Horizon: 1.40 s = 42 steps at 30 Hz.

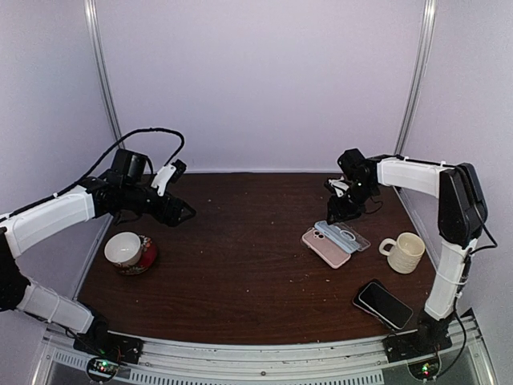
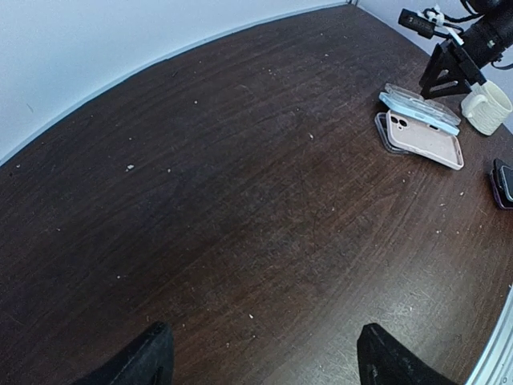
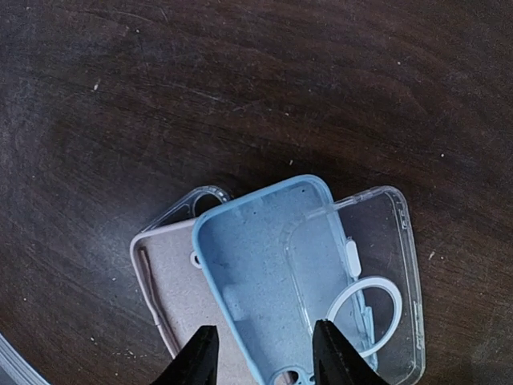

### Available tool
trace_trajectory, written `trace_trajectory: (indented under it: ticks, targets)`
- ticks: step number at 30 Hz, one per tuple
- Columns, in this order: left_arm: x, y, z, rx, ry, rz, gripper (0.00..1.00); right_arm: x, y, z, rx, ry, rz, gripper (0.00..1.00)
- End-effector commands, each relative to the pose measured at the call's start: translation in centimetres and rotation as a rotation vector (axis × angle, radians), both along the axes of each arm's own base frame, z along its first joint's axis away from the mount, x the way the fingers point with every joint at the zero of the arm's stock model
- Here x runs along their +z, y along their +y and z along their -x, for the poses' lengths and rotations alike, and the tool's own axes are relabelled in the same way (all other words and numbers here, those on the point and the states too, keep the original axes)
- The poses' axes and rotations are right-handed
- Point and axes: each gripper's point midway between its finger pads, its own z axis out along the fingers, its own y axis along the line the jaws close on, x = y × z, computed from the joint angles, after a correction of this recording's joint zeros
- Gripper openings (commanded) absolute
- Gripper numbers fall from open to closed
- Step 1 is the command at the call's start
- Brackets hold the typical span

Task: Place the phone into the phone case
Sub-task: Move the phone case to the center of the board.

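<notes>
A pile of phone cases lies right of the table's middle: a light blue case (image 1: 337, 234) and a clear case with a white ring (image 1: 356, 237) rest on a pink case (image 1: 324, 248). In the right wrist view the blue case (image 3: 268, 265) lies inside up over the pink case (image 3: 172, 297), with the clear case (image 3: 377, 277) overlapping it. A dark phone (image 1: 385, 304) lies screen up near the front right. My right gripper (image 1: 340, 210) (image 3: 262, 349) is open just above the blue case. My left gripper (image 1: 183, 213) (image 2: 264, 353) is open and empty, above the table at the left.
A cream mug (image 1: 403, 252) stands right of the cases. A white cup on a red saucer (image 1: 128, 251) sits at the left, under the left arm. The dark wooden table (image 1: 240, 273) has walls behind and at both sides.
</notes>
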Motion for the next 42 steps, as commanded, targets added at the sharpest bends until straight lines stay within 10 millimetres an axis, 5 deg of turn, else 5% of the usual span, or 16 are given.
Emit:
trace_trajectory:
  ticks: [1,10,15,17,23,26,30,36,42]
  targets:
    - [0.6,0.2,0.6,0.007,0.006,0.013,0.83,-1.2,-1.1,-0.9,-0.085,0.070,-0.026,0.40]
    - [0.5,0.3,0.5,0.017,0.005,0.010,0.83,-4.4,-0.6,-0.2,-0.072,0.175,-0.047,0.33]
    - [0.7,0.3,0.5,0.016,0.002,0.012,0.83,-4.8,-1.0,0.0,-0.063,0.188,-0.022,0.08]
    - [0.7,0.3,0.6,0.014,0.001,0.013,0.83,-4.0,-0.9,-0.3,-0.053,0.176,-0.020,0.00]
    - [1.2,0.4,0.7,0.016,-0.011,0.020,0.83,1.5,0.0,-0.5,0.002,0.082,0.018,0.00]
    - [1.3,0.5,0.6,0.025,-0.015,0.017,0.83,4.8,3.5,0.5,0.098,-0.012,0.043,0.00]
    - [1.4,1.0,0.4,0.055,-0.022,0.001,0.84,7.1,12.5,5.3,0.457,-0.142,0.053,0.00]
    - [2.0,2.1,-0.2,0.128,-0.025,-0.023,0.87,4.0,21.3,13.7,0.855,-0.039,0.070,0.00]
    - [2.2,2.8,-0.4,0.156,-0.023,-0.028,0.89,-0.5,25.5,22.0,1.199,0.060,0.097,0.07]
